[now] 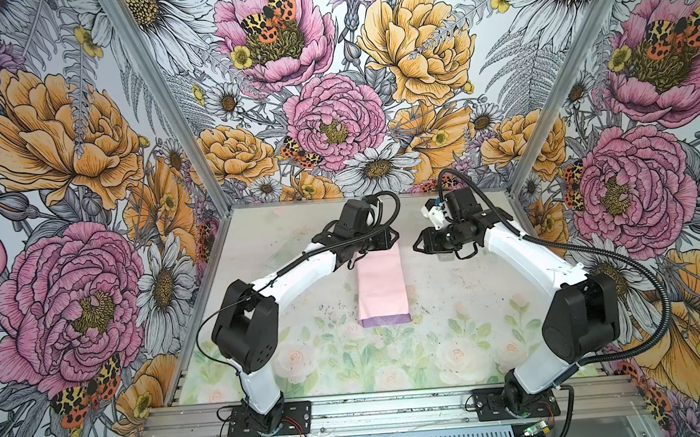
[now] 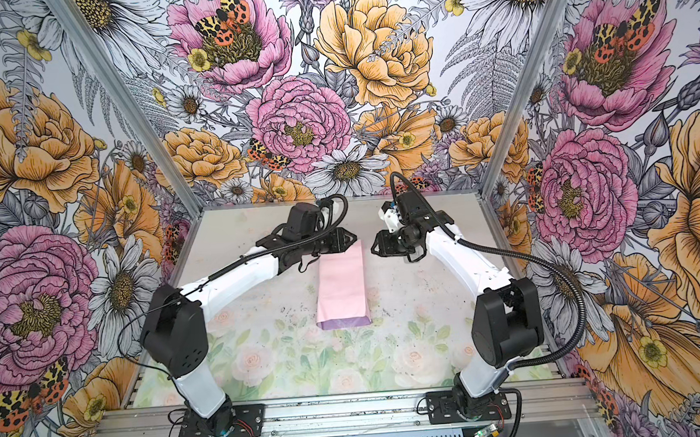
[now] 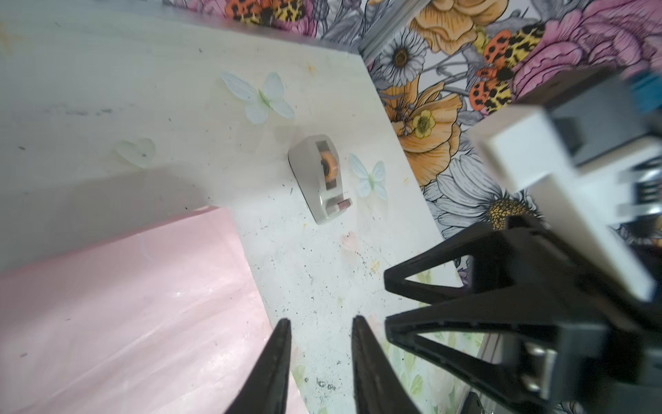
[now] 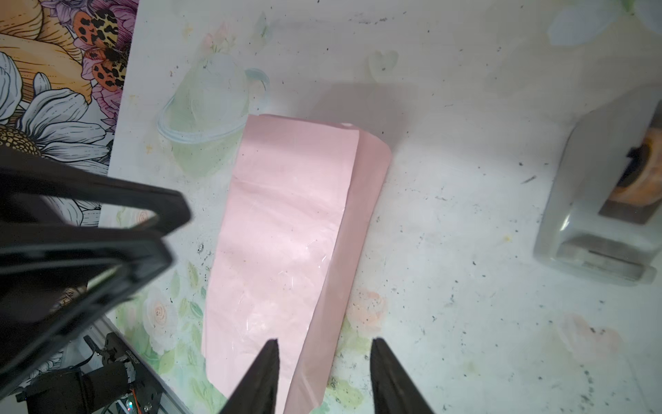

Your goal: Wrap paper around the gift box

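The paper [image 1: 379, 288] lies in the middle of the table as a long pale pink packet, folded over itself, with a lilac strip at its near end [image 2: 344, 323]. The gift box is hidden; I cannot see it under the paper. My left gripper [image 3: 321, 319] hovers open by the far end of the paper [image 3: 125, 304], with nothing between its fingers. My right gripper [image 4: 325, 340] faces it from the other side, also open and empty, above the edge of the paper [image 4: 283, 233]. In both top views the two grippers [image 1: 395, 238] [image 1: 416, 246] nearly meet tip to tip.
A small grey tape dispenser [image 3: 320, 179] with an orange roll stands on the table to the right of the paper's far part, under the right arm [image 4: 605, 200]. Flowered walls with metal corner posts [image 1: 166, 101] close in the table on three sides.
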You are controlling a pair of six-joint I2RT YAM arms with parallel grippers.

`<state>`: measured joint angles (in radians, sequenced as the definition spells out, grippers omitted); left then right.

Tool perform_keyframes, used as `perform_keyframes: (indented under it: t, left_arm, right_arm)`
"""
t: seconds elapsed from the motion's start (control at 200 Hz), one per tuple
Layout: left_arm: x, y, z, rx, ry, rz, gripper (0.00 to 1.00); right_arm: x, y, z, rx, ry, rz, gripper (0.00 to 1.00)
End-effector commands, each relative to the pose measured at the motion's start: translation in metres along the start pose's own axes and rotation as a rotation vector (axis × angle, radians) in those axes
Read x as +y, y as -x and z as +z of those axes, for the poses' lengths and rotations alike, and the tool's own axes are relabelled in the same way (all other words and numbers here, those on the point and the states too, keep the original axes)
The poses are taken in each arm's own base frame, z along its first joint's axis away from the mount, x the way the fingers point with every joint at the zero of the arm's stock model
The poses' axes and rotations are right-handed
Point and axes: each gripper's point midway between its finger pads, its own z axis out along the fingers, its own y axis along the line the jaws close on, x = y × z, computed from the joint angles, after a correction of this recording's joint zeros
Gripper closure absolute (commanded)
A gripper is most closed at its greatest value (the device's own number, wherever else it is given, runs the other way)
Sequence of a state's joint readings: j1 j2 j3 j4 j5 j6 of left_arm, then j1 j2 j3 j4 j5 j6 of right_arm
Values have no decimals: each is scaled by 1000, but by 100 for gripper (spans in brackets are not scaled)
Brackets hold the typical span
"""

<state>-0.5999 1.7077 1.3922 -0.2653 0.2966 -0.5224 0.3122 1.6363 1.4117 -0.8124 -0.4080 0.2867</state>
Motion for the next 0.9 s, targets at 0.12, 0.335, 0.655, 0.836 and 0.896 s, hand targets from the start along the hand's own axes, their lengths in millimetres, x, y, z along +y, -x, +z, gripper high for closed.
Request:
perform_keyframes:
  t: [0.12, 0.335, 0.655, 0.836, 0.896]
  left_arm:
    - [79, -35, -33, 18, 186, -237, 50]
    - [106, -72, -27, 67, 170, -349, 43]
    - [120, -95, -10, 105, 154, -397, 42]
    - [137, -109, -3, 127, 200, -409, 48]
    - [140, -113, 1, 133, 203, -412, 51]
  right_arm:
    - [-3, -6, 39, 66, -65, 53, 48]
    - [2, -3, 68, 112, -22, 71, 46]
    - [-4, -4, 100, 154, 10, 126, 48]
    - [-9, -12, 111, 184, 4, 157, 52]
    - [-11, -15, 113, 193, -2, 165, 55]
